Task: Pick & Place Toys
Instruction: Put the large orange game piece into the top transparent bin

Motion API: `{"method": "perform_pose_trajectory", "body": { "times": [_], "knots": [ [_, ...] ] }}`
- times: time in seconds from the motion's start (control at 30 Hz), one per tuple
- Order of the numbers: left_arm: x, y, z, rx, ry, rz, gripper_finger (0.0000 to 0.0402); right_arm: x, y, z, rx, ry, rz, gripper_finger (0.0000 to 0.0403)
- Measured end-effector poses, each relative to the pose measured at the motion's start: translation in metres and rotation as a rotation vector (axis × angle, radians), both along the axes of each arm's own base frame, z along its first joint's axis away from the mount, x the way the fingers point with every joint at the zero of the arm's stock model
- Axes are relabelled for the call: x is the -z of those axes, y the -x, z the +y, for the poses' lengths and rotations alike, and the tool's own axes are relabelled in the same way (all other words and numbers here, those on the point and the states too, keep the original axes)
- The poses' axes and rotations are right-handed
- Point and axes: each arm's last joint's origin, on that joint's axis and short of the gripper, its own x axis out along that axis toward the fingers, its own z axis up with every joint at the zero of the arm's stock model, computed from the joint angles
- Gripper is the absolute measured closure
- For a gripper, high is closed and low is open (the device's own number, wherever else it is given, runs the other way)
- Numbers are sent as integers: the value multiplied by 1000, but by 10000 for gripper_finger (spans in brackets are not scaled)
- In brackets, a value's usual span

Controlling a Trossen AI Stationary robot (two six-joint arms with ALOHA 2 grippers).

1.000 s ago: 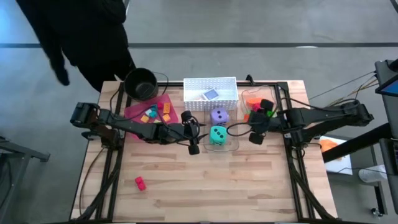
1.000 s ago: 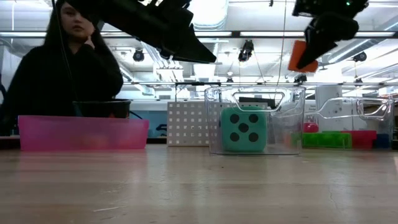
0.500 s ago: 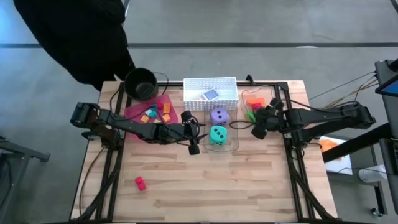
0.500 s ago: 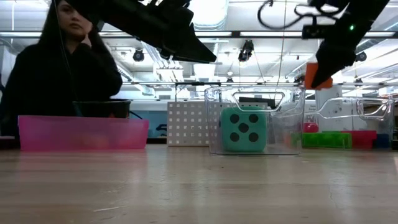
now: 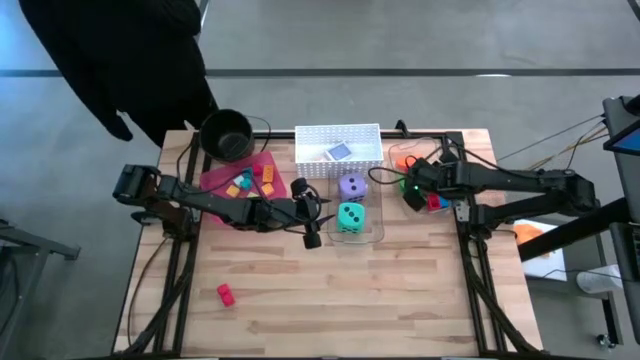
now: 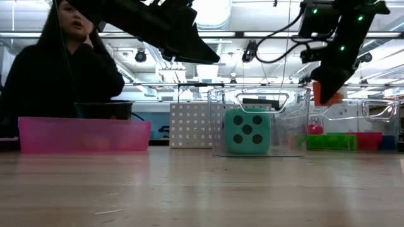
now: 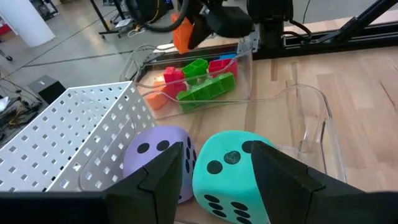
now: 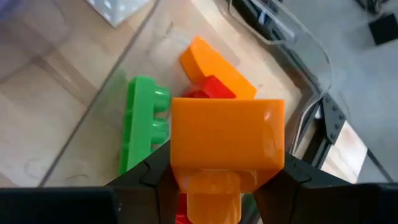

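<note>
My right gripper (image 8: 219, 186) is shut on an orange brick (image 8: 227, 140) and hangs over a clear tray (image 5: 402, 152) at the table's far right. That tray holds a green brick (image 8: 143, 130), a red brick (image 8: 211, 87) and another orange brick (image 8: 214, 62). My left gripper (image 5: 308, 218) stands open in the air just left of a clear bin (image 5: 375, 232). Inside that bin rest a teal die (image 7: 233, 171) and a purple die (image 7: 155, 155). One red brick (image 5: 226, 294) lies on the table near the front left. My right gripper pinches the orange brick between its two fingers, on the brick's two opposite sides (image 8: 177, 155). The fingers (image 8: 146, 183) come slanting down from above. The brick (image 6: 328, 94) is lifted clear, above the clear tray and its bricks.
A pink tray (image 5: 215, 180) with several small bricks, a black pot (image 5: 226, 135) and a white perforated basket (image 5: 338, 158) holding a card stand along the far edge. A person in dark clothes (image 5: 120, 60) stands behind the far left corner. Bare wood lies toward the near edge.
My right gripper, still shut on the orange brick, has come down and swung toward the clear tray at the far right, rolling its wrist as it went. The brick has sunk with it and stays clear of the tray.
</note>
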Motion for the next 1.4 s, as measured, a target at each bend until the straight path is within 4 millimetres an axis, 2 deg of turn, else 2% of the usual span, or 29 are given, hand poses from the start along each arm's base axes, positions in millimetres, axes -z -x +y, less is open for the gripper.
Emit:
{"method": "perform_pose_trajectory", "body": {
  "times": [0.2, 0.43, 0.87, 1.1, 1.4],
  "knots": [
    [0, 0, 0, 0, 0, 1, 209, 10, -7, -8, -16, -69, 55, 241],
    [0, 0, 0, 0, 1, 3, 209, 17, -13, -9, -41, -126, 84, 241],
    [0, 0, 0, 0, 0, 6, 209, 9, -7, -8, -34, -105, 38, 241],
    [0, 1, 0, 0, 0, 7, 209, 11, -9, -3, -74, -252, -7, 241],
    [0, 1, 0, -1, 1, 7, 209, 12, -8, -5, -16, -211, -12, 241]
  ]
}}
